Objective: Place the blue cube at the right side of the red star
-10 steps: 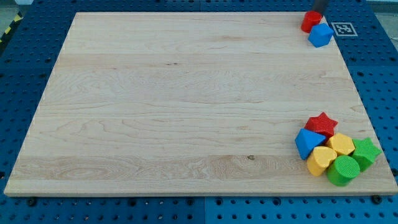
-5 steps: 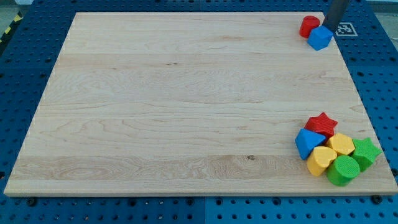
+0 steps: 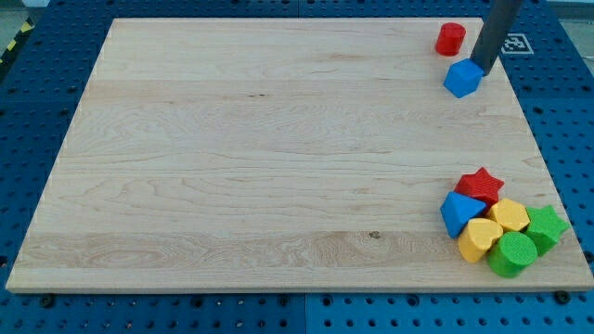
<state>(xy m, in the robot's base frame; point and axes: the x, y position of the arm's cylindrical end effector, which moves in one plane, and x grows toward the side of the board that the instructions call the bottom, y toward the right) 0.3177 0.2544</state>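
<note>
Wooden board [image 3: 278, 158], pale and lying on a blue perforated bench [image 3: 28, 111], fills most of the view; nearest the view's bottom, at the right-hand corner, sits a tight cluster of blocks: a green cylinder [image 3: 511, 254] lowest, a yellow heart [image 3: 480, 239] touching its left side, a green star [image 3: 546, 227] to its upper right at the board's edge, a yellow block [image 3: 509, 215] of rounded form in the middle, a blue block [image 3: 459, 212] of wedge-like shape on the cluster's left, and the red star [image 3: 480, 186] at the cluster's top; the red star touches the blue wedge and the yellow block; farther off, toward the view's top right, the blue cube [image 3: 462, 78] stands alone on bare wood, well apart from the red star and above it in the view; my tip [image 3: 484, 68] meets the blue cube at its upper right corner, the dark rod rising out of frame; no pincer is fitted, so none can be reported wide, narrow or holding; beyond the cube, a red cylinder [image 3: 450, 38] stands near but apart; a black-and-white marker tag [image 3: 513, 44] lies at the far right corner.
</note>
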